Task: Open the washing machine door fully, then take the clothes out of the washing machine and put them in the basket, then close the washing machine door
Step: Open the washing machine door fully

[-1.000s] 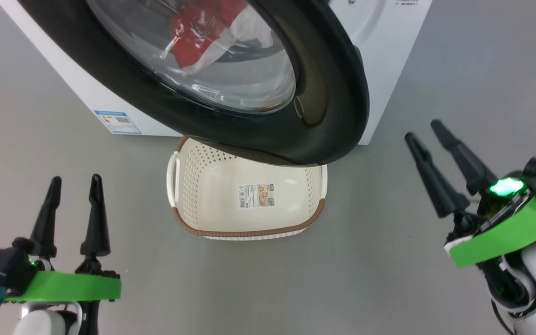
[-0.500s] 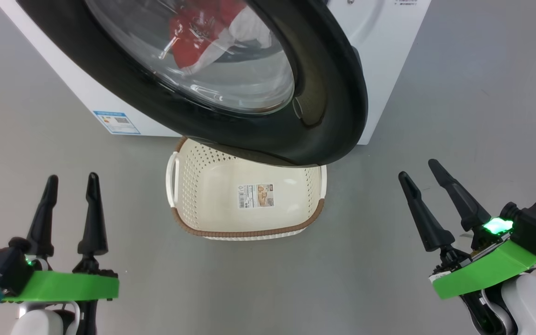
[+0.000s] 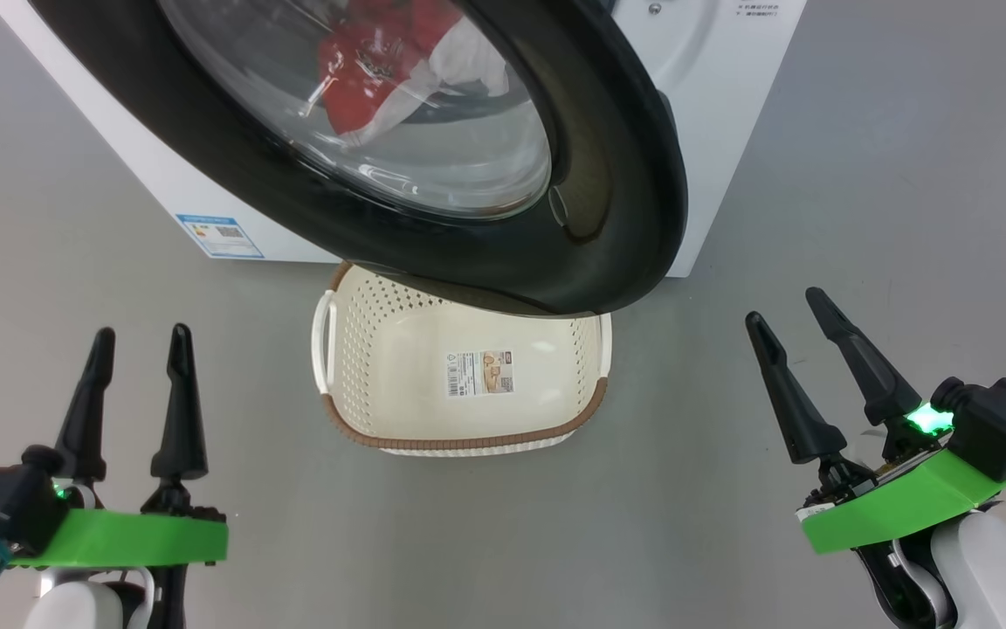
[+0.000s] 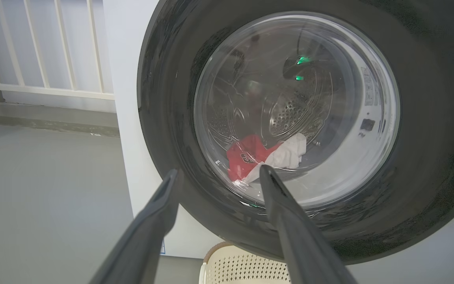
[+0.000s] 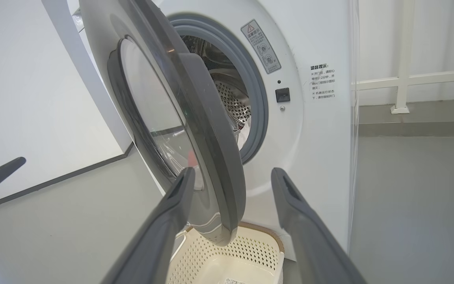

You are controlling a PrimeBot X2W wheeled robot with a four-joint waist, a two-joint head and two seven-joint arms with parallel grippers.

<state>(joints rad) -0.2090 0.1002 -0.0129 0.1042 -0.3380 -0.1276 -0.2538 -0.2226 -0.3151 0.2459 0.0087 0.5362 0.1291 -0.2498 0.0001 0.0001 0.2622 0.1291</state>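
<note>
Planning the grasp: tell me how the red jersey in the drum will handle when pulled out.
The red jersey lies crumpled in folds, so it is probably floppy and will hang from a pinch. It looks thin, likely light. It touches the white cloth, which may drag along.

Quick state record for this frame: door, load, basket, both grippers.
door_state: washing machine door partly open, overhanging far end of basket
load: red and white clothes inside washing machine
basket_contents: no clothes, just a paper label
left: left gripper open, holding nothing
right: right gripper open, holding nothing
</note>
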